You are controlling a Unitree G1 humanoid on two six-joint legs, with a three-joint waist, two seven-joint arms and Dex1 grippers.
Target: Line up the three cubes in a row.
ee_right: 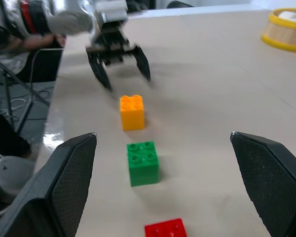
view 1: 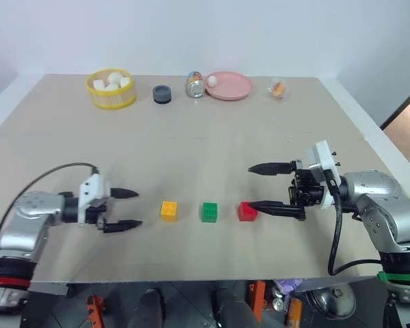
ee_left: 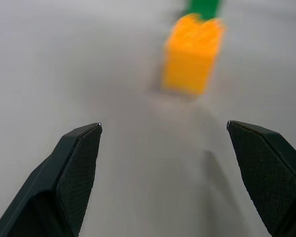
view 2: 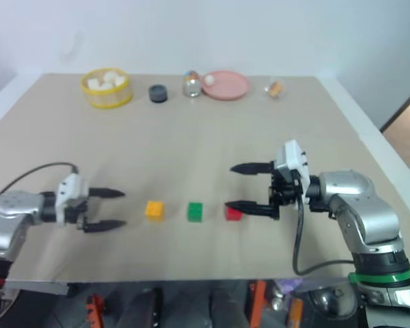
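Three studded cubes sit in a row near the table's front: the orange-yellow cube (view 1: 169,210), the green cube (view 1: 210,212) and the red cube (view 1: 247,211). My left gripper (view 1: 130,208) is open, a little to the left of the orange-yellow cube (ee_left: 192,53) and apart from it, holding nothing. My right gripper (view 1: 258,186) is open wide just right of the red cube (ee_right: 166,229); its lower finger (view 1: 273,207) reaches beside that cube. The right wrist view looks along the row, over the green cube (ee_right: 142,163) and the orange-yellow cube (ee_right: 131,112), to my left gripper (ee_right: 123,64).
Along the far edge of the table (view 1: 205,137) stand a yellow basket (view 1: 112,89) of white lumps, a dark round puck (view 1: 162,94), a small can (view 1: 195,85), a pink plate (view 1: 229,85) with a white ball, and a small clear cup (view 1: 279,88).
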